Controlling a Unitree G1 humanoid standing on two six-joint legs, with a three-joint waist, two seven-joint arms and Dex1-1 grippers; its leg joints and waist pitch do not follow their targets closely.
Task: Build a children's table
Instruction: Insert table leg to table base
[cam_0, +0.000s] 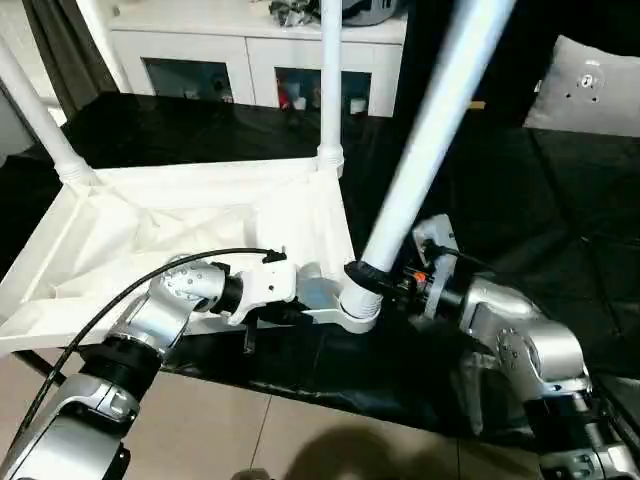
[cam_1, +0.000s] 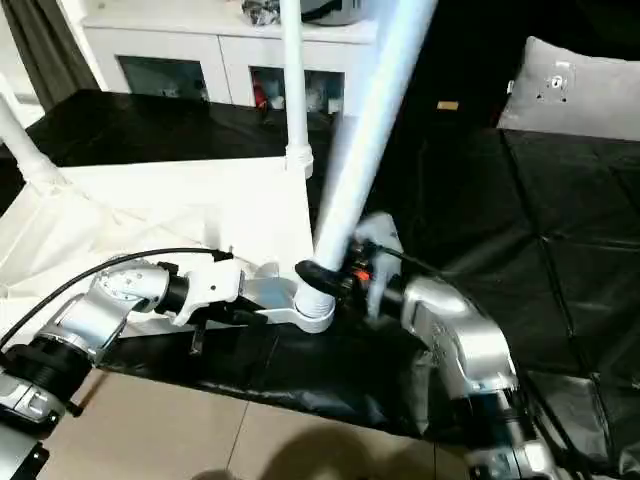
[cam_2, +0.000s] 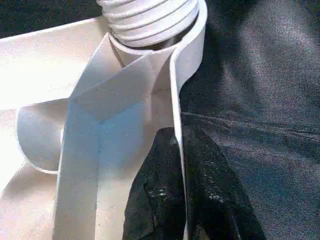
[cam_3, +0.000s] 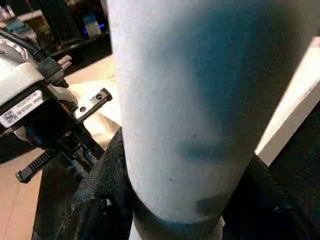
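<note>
Table top (cam_0: 120, 235): upside down on black cloth (cam_0: 560, 200), two legs already upright in far sockets.
Left gripper (cam_2: 182, 200): pinched on near rim beside corner socket (cam_0: 358, 308).
Right gripper (cam_0: 372, 272): clamped round tilted leg (cam_0: 430, 130) at socket.

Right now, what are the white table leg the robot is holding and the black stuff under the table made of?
The table leg looks like smooth, slightly glossy white plastic: a hollow-looking tube with moulded ridges at its end, where it meets the tabletop. The black cover seems to be soft cloth or thin sheeting, since it shows creases and folds with a dull sheen. I can't tell exactly which.
</note>
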